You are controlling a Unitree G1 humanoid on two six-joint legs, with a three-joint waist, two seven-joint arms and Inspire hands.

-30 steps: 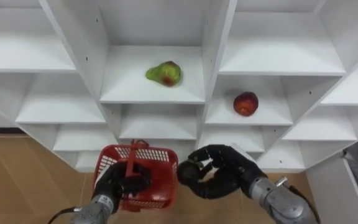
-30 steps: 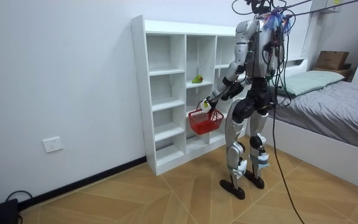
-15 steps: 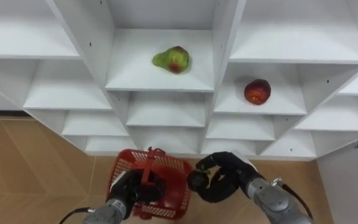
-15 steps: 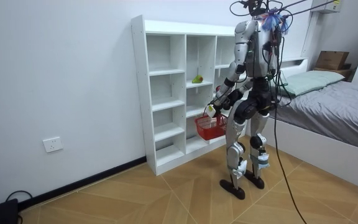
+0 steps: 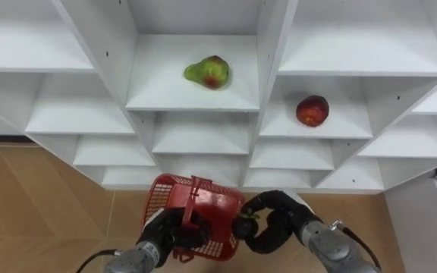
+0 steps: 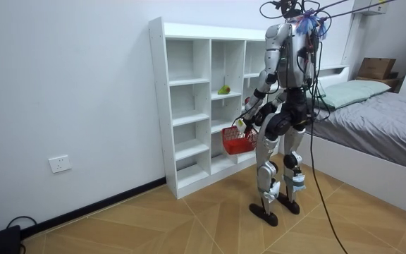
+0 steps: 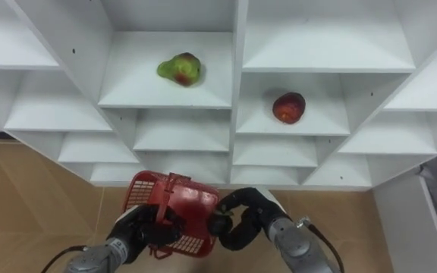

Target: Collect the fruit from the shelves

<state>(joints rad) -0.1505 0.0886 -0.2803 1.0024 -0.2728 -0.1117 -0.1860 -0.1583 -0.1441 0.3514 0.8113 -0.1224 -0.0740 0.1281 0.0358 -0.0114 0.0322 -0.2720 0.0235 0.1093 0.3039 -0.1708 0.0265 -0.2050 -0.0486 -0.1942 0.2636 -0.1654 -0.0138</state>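
Red plastic makes up the one basket [image 5: 203,206], which hangs low and close to the robot over the wooden floor [image 5: 36,197]. It is tilted, with its long axis running across the view from left to right and its open mouth turned up toward the shelves. The left hand [image 5: 169,231] has its fingers curled tight round the upright handle [image 5: 190,203]. The right hand [image 5: 278,221] is just beside the basket's right rim, its fingers closed round one small dark fruit [image 5: 243,227]; whether that fruit touches the rim cannot be told. Three fruits show in all: this one in the hand and two farther off in the white closet [image 5: 268,76]. One green fruit [image 5: 208,72] with a red blush lies on its side in the middle column, its long axis along the shelf, with bare board on every side. One red fruit [image 5: 312,111] sits one column to the right and one shelf lower, near the middle of its board and clear of both side walls. All compartments are open at the front. In the room view the robot stands upright facing the closet, with a bed [image 6: 372,116] behind it at the room view's right.
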